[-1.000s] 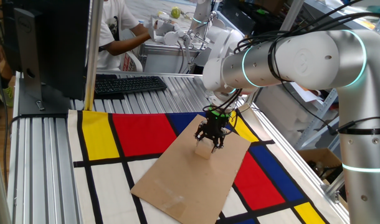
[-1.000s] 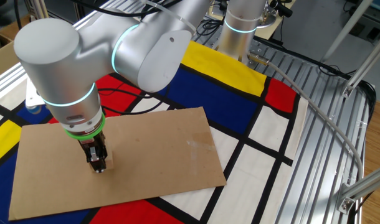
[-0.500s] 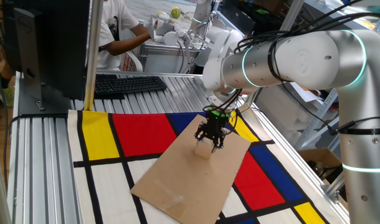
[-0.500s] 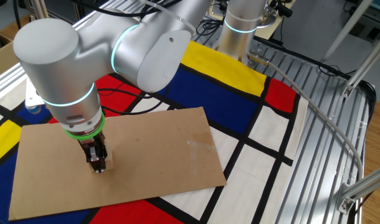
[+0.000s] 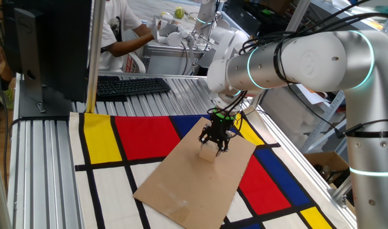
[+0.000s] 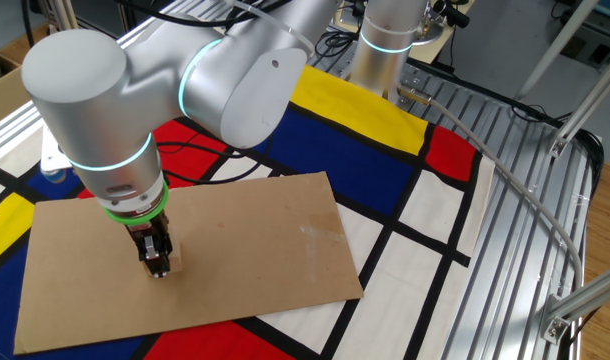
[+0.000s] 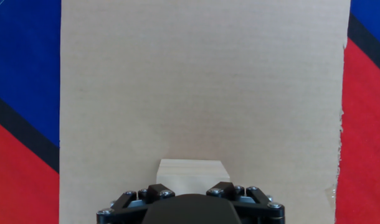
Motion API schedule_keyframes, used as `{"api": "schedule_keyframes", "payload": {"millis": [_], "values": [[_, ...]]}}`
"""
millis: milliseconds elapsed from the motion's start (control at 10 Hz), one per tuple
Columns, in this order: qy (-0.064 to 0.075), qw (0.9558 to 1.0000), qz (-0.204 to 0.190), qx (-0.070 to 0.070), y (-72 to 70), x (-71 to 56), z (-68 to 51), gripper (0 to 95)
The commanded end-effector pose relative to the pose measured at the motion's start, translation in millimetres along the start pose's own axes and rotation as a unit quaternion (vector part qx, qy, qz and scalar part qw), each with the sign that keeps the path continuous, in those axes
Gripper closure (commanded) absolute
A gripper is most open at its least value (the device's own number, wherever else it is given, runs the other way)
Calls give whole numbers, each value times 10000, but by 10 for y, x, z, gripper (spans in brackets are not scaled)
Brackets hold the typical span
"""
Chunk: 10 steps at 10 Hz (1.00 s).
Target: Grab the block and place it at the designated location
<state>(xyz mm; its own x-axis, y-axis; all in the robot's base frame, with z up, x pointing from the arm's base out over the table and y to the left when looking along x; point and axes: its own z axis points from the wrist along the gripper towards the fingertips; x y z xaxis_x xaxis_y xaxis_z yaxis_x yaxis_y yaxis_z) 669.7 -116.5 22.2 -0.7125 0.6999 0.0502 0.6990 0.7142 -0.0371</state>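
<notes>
— Where is the block (image 7: 191, 173)?

— On the cardboard sheet (image 5: 181, 181), resting between the tool's (image 5: 215, 147) fingers.

— And the tool's state?

— Partly open, its fingers (image 6: 157, 262) closed against the block's sides, low over the patterned mat (image 6: 405, 180) on the worktop (image 5: 48, 165).

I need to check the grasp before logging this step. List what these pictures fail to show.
- Fingertips of the gripper: hidden in the hand view by its own body, small but visible in both fixed views.
- Block: lower part cut off in the hand view; whether it rests on the cardboard is unclear.
- Cardboard's centre dot: not discernible in any view.
</notes>
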Motion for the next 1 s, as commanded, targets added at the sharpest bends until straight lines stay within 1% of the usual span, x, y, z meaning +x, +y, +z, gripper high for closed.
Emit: {"api": "schedule_keyframes", "payload": {"millis": [100,200,300,400,700,900,1000], "values": [[1,10000,-1,1,1,-2,5,570],[1,10000,-1,1,1,-2,5,570],[111,9999,32,-83,1,-1,3,570],[108,9999,31,-85,1,-1,3,0],[99,9999,26,-84,0,-2,4,0],[114,9998,32,-141,1,-2,5,0],[116,9998,34,-158,2,-2,6,190]]}}
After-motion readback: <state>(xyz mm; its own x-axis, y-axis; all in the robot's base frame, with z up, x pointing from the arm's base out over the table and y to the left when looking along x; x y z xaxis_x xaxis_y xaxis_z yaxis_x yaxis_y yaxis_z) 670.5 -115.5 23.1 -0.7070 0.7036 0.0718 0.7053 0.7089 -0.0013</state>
